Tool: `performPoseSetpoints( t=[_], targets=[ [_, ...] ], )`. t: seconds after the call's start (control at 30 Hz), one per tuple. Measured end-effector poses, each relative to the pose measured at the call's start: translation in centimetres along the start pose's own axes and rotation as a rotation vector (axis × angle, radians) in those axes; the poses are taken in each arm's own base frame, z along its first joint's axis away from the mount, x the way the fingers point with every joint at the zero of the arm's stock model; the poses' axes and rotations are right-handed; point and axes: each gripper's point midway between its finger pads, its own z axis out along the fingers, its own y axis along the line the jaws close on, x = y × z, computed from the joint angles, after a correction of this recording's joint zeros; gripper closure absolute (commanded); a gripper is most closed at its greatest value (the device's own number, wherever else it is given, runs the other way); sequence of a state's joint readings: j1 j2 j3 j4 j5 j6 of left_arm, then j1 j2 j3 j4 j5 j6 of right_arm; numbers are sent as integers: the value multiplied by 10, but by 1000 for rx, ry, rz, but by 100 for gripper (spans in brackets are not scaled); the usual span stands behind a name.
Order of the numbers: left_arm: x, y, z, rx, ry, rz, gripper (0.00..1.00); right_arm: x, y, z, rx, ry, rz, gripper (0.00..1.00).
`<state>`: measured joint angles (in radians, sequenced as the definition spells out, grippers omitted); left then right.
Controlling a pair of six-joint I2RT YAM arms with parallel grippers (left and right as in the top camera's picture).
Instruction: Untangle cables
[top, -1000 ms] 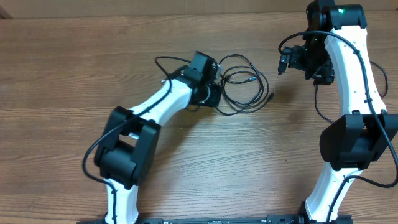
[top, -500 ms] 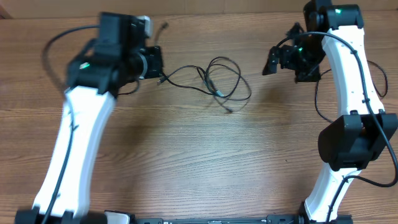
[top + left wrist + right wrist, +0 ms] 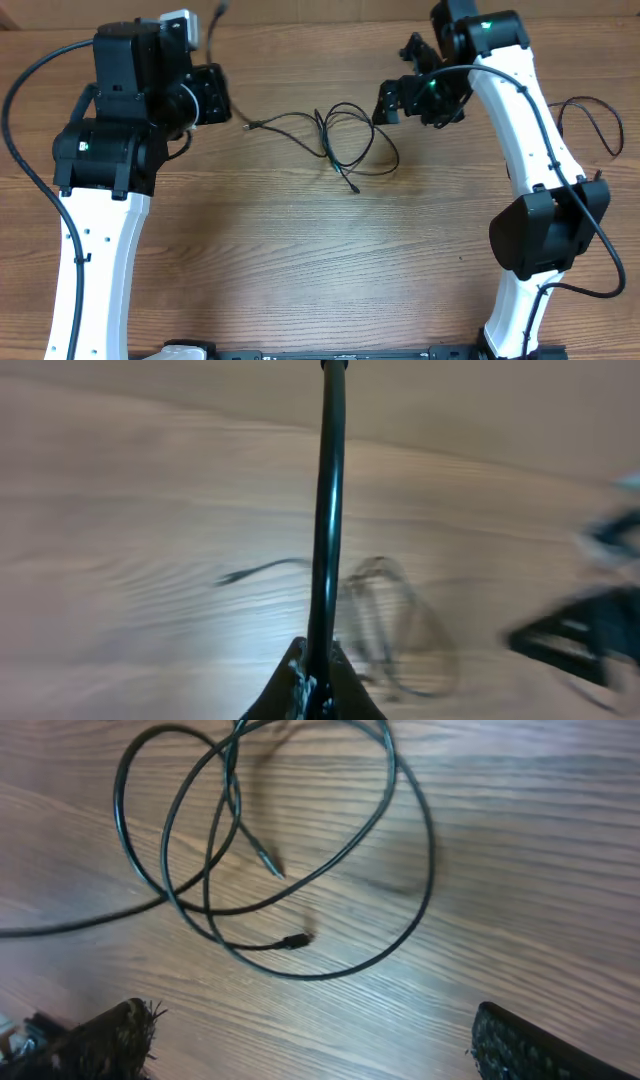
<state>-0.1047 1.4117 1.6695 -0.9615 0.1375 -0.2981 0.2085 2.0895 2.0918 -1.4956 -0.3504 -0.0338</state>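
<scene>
Thin black cables [image 3: 345, 140] lie in loose overlapping loops at the table's middle back, with one strand trailing left to a plug [image 3: 250, 125]. My left gripper [image 3: 215, 95] is left of them, raised, and shut on one thin black cable [image 3: 325, 510] that runs straight out from the jaws [image 3: 318, 680]. Its blurred end shows at the top of the overhead view [image 3: 217, 10]. The loops appear blurred beyond it in the left wrist view [image 3: 385, 620]. My right gripper [image 3: 395, 98] is open and empty, just above and right of the loops [image 3: 300, 880], fingers wide apart [image 3: 315, 1040].
The wooden table [image 3: 300, 260] ends at its back edge [image 3: 300, 22] close behind both grippers. A thicker black arm cable [image 3: 590, 115] loops beside the right arm. The arm bases stand at the front left and front right.
My left arm has swung left and back, dragging the cables leftward and stretching one strand out. My right gripper has moved left, closer to the loops.
</scene>
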Motion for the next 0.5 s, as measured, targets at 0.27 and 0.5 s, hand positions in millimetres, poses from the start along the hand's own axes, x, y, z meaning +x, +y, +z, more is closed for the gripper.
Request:
performPoseSetpoints(
  t=[0.27,0.5],
  targets=[
    [10,29,-2,-161,29,5,96,20,9,48,-19,86,0,0],
    [14,34,-4,-189,42,4,96,22,61,90,-78,64,-150,0]
  ],
)
